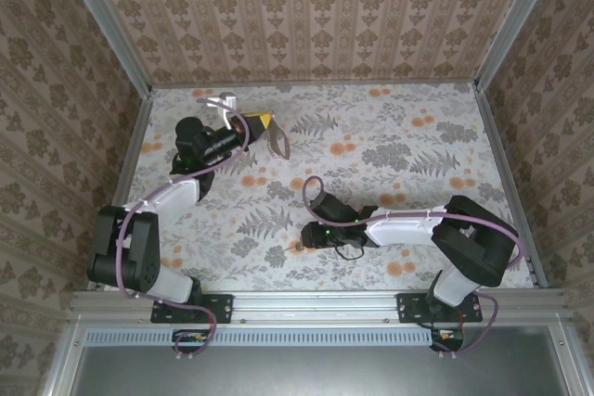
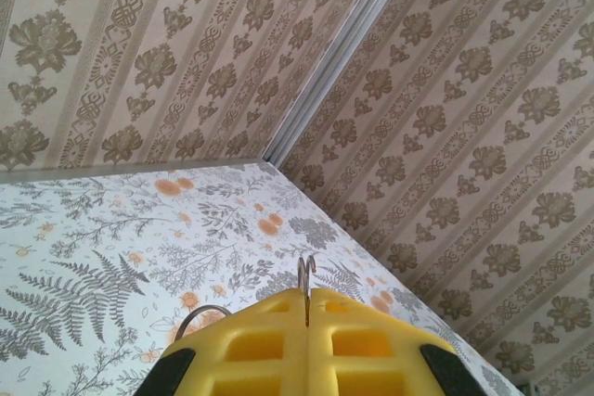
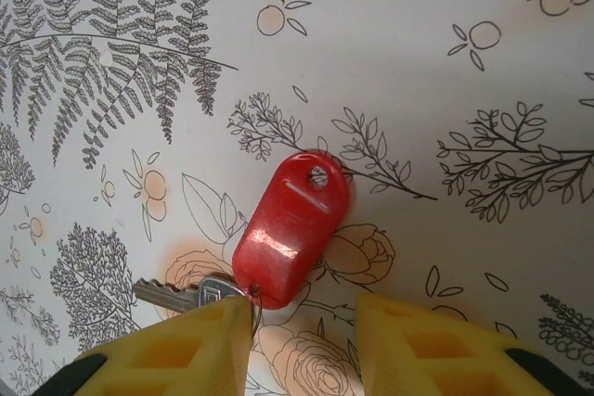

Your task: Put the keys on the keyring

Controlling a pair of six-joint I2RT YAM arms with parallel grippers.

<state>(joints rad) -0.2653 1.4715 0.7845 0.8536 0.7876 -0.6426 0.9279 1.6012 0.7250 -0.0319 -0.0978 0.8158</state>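
Note:
The keys [image 3: 291, 227] lie flat on the flowered table: a red oval plastic tag with a hole, joined by a thin wire loop to a small silver key [image 3: 172, 295] that points left. My right gripper [image 3: 304, 320] hovers low over them, open, its left finger [image 3: 200, 345] over the key's head, nothing between the fingers. In the top view that gripper [image 1: 304, 236] is at mid-table near the front. My left gripper [image 1: 263, 125] is raised at the back left, shut on the keyring [image 1: 279, 144], a grey-brown loop. Its wire [image 2: 307, 274] pokes out between the yellow pads.
The table [image 1: 399, 136] is boxed in by patterned walls at the back and both sides, with metal posts in the corners [image 2: 334, 53]. Purple cables [image 1: 311, 194] loop off both arms. A metal rail [image 1: 316, 303] runs along the front edge.

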